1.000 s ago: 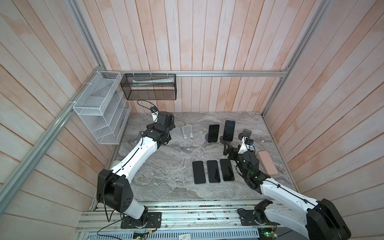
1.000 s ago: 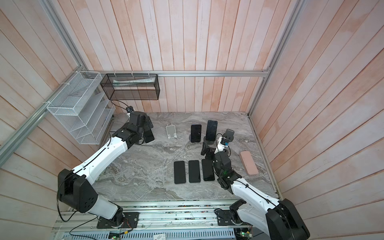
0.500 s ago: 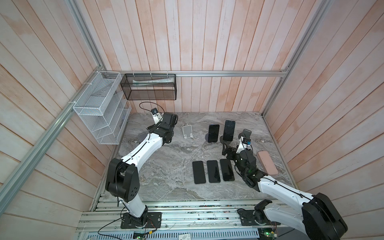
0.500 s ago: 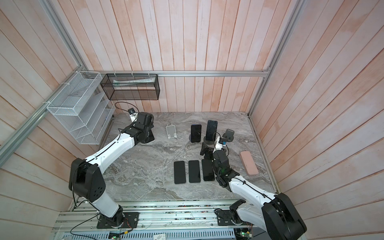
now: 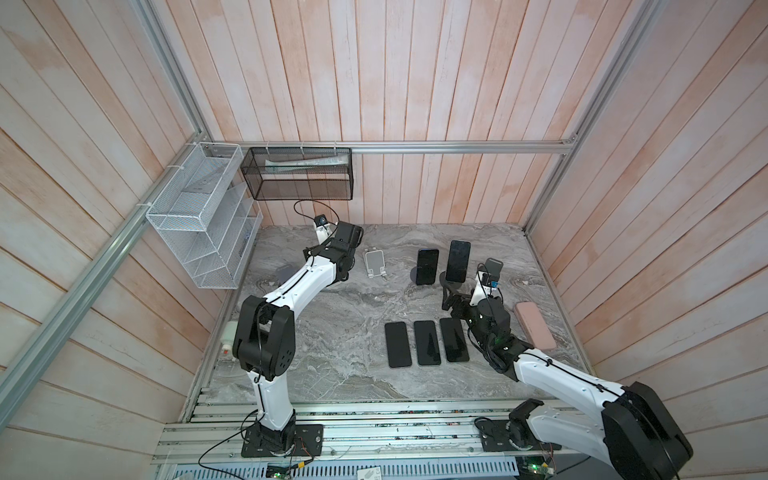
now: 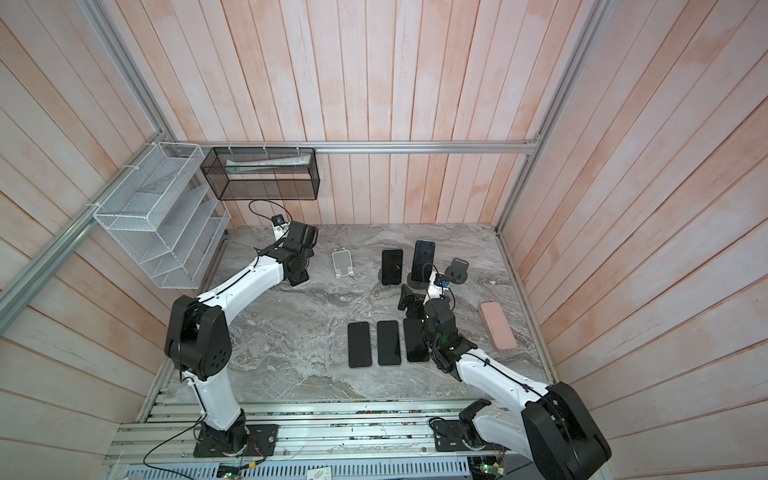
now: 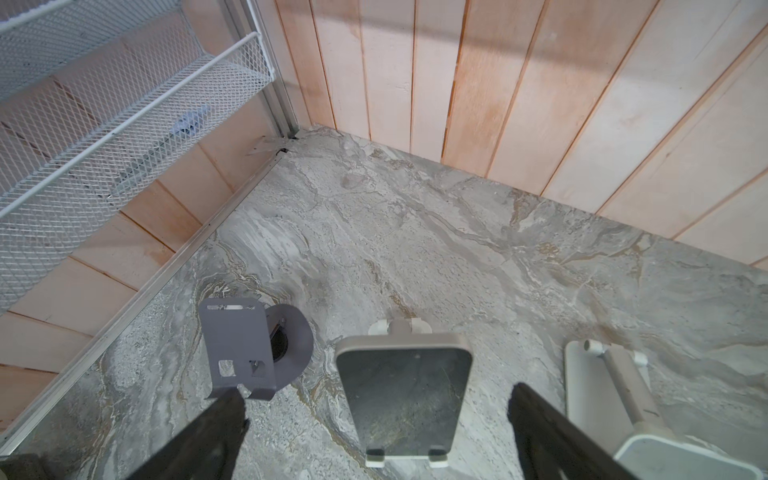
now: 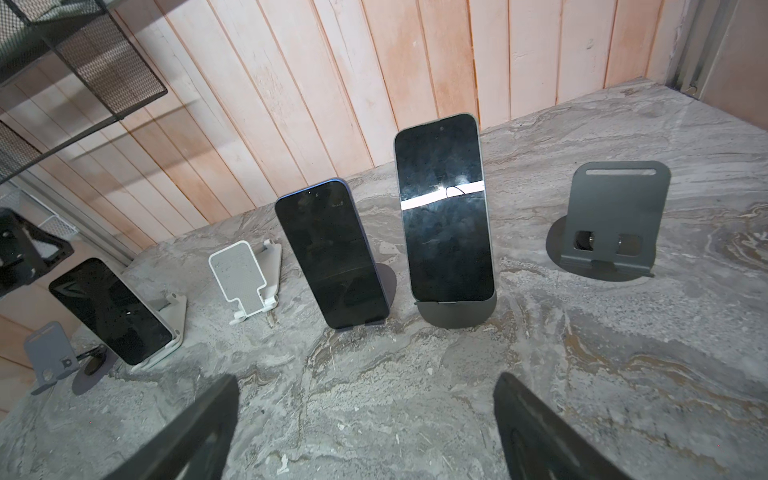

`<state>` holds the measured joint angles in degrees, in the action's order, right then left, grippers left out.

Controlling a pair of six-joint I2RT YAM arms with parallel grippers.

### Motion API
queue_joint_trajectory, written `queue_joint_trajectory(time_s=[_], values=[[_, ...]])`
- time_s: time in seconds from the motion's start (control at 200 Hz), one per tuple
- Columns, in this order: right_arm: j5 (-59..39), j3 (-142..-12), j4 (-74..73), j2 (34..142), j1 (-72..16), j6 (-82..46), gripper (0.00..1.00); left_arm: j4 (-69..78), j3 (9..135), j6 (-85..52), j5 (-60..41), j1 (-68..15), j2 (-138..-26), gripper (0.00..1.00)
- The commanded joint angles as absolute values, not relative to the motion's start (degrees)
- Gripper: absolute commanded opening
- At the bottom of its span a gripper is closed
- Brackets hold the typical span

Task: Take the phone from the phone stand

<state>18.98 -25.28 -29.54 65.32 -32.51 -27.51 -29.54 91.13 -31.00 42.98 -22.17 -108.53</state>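
Three phones are propped along the far side of the desk (image 5: 332,324): a taller phone (image 8: 446,208) and a shorter phone (image 8: 332,257) on dark stands (image 8: 455,311) right of centre, and a third phone (image 7: 401,399) on a white stand (image 7: 407,459) at the far left. Three flat phones (image 5: 426,343) are laid out at the near side.

The left end effector (image 7: 376,399) is spread wide, with the third phone framed between its fingers but not touched. The right end effector (image 8: 365,384) is likewise spread and empty, and is pointed at the two right-hand phones from well short of them.

One left finger (image 7: 228,415) is seen just beside an empty grey stand (image 7: 239,345), which could be knocked if the approach drifts left. An empty white stand (image 7: 602,374) is similarly exposed on the right. The third phone's lower edge is held behind two small lips, so a pull toward the near side instead of a lift would probably drag or tip its stand. A weak pinch on the smooth edges could let it slip.
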Motion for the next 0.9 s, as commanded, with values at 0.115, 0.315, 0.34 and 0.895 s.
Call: queue_joint_trajectory(time_s=[0.115, 0.315, 0.34, 0.895], values=[[23.57, -28.91, -28.04, 67.88, -35.8, -24.02, 0.98, -38.19, 98.12, -30.62, 39.61, -21.1, -111.95, 1.0], [24.79, -28.94, -27.42, 67.88, -35.77, -25.18, 0.98, -42.95, 101.62, -33.17, 34.89, -19.85, -113.64, 1.0], [24.63, -29.0, -27.33, 67.81, -35.81, -25.2, 0.98, -43.38, 101.92, -33.45, 34.89, -19.81, -113.71, 1.0], [23.45, -29.13, -27.37, 68.04, -35.79, -25.16, 0.98, -41.35, 102.48, -34.72, 33.63, -18.95, -116.7, 1.0]])
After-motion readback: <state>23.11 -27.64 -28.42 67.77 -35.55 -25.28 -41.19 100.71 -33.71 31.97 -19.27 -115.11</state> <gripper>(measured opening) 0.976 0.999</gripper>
